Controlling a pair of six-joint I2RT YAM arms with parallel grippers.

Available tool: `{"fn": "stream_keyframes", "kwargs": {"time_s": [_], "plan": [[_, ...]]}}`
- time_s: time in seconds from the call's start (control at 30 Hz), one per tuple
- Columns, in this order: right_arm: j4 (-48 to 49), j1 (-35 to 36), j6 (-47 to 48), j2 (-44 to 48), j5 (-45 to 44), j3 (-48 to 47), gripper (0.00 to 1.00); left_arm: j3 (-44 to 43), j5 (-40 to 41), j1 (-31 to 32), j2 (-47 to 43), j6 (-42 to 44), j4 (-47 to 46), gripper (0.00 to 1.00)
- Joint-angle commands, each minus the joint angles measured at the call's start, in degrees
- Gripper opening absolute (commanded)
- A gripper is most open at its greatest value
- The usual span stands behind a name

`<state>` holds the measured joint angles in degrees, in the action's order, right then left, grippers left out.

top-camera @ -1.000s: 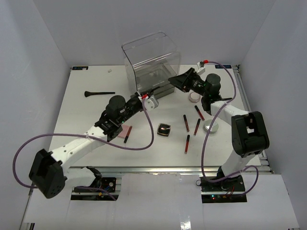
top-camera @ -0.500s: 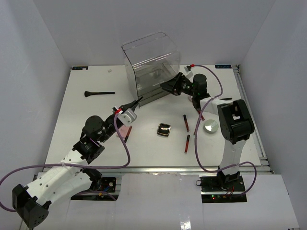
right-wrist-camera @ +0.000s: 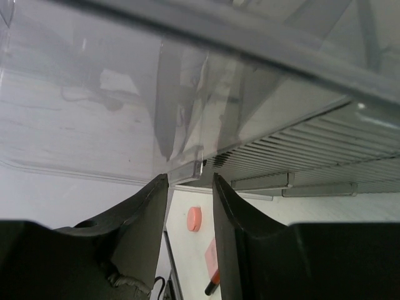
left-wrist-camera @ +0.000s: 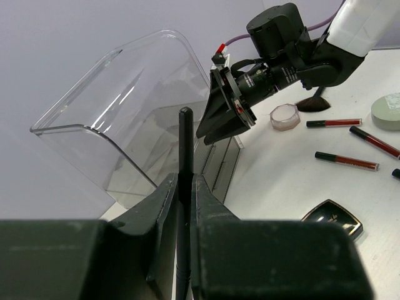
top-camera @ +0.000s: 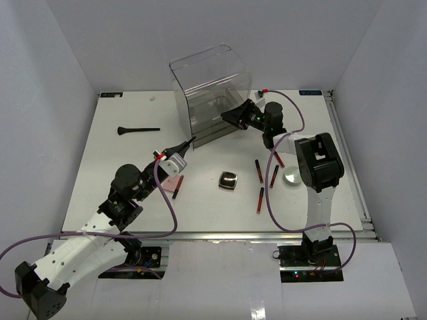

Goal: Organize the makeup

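My left gripper (top-camera: 188, 143) is shut on a slim black stick (left-wrist-camera: 185, 150), held raised in front of the clear acrylic drawer box (top-camera: 210, 90). My right gripper (top-camera: 225, 118) is open at the box's clear upper cover, with the cover's clear lip (right-wrist-camera: 187, 170) at the fingertips. On the table lie a black brush (top-camera: 137, 129), a black square compact (top-camera: 229, 180), several red-and-black tubes (top-camera: 258, 171), a round silver tin (top-camera: 293, 176) and a pink palette (top-camera: 175, 181) partly under my left arm. The white-pink jar (left-wrist-camera: 284, 115) shows in the left wrist view.
The box stands at the back centre of the white table (top-camera: 113, 167). White walls close in the left, right and back sides. A small round white thing (top-camera: 153, 98) lies near the back edge. The arms' purple cables (top-camera: 170, 213) loop over the table.
My left arm has drawn back to the near left with the black stick in it. My right gripper has moved left to the box's clear upper cover.
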<state>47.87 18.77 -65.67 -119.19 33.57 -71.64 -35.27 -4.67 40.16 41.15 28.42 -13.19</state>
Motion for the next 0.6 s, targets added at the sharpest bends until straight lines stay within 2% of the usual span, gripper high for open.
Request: {"fn": "stream_keyframes", "kwargs": {"time_s": [0.0, 0.27, 0.47, 0.57], "plan": [[5.42, 0.13, -2.13, -0.88, -1.84, -3.70, 0.40, -0.26, 0.08, 0.18, 0.42, -0.97, 0.18, 0.00], [6.30, 0.12, -3.54, -1.51, -2.57, -4.39, 0.32, -0.61, -0.63, 0.10, 1.66, -1.46, 0.09, 0.00], [8.80, -0.04, -5.77, -2.27, -2.99, -3.26, 0.12, -0.85, -1.56, 0.10, 2.34, -1.88, 0.01, 0.00], [10.34, -0.37, -7.22, -1.86, -3.07, -2.37, 0.09, -1.12, -2.58, 0.18, 2.78, -2.14, 0.02, 0.00]]}}
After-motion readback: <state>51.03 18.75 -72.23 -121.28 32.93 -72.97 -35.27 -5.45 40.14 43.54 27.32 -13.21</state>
